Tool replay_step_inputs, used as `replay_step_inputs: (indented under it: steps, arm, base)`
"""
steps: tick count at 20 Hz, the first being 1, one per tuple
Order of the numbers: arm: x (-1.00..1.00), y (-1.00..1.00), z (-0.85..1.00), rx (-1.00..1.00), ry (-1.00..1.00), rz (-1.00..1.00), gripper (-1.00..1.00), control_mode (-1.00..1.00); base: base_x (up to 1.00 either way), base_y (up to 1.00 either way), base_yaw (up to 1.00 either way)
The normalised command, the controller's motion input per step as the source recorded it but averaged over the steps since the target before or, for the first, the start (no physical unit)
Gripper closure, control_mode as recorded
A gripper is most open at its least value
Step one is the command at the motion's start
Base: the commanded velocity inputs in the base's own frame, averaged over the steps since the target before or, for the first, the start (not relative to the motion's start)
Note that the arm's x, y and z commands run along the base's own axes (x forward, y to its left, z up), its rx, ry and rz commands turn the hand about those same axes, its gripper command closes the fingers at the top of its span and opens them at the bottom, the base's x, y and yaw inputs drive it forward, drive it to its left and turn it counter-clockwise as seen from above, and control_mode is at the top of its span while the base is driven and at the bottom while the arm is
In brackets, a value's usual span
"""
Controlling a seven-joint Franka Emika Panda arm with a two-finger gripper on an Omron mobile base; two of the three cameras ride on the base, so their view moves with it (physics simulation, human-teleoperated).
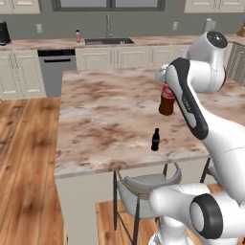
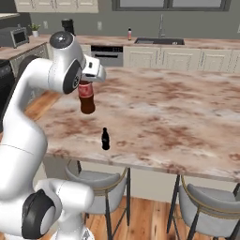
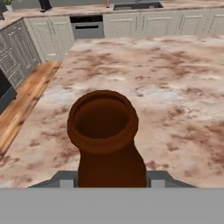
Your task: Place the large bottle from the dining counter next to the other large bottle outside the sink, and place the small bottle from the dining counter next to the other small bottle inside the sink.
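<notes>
- Two bottles on the island [image 1: 105, 119], three in sight: small black [image 1: 155, 139] stands near the front edge, brown cola bottle [image 1: 166, 99] hangs above the top, pink one [image 1: 77, 35] waits far back by the sink [image 1: 109, 41].
- Gripper [image 3: 112, 177] pinches the brown bottle at its neck; it looks lifted clear.
- Step in hand: carrying the large bottle.
- Next, I'd judge: drive to the wall counter and set it upright beside the pink one, outside the basin.
- One arm, two stools.
</notes>
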Motion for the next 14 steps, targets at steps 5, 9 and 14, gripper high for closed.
replay_step_inputs:
  steps: [5, 9, 14]
  arm:
    - [0.0, 0.0, 0.0, 0.0, 0.0, 0.0, 1.0, 1.0]
    - [0.0, 0.0, 0.0, 0.0, 0.0, 0.0, 1.0, 1.0]
    - [0.0, 0.0, 0.0, 0.0, 0.0, 0.0, 1.0, 1.0]
  base:
    - [-0.33, 0.55, 0.0]
    - [-0.22, 1.0, -0.01]
    - [-0.19, 1.0, 0.0]
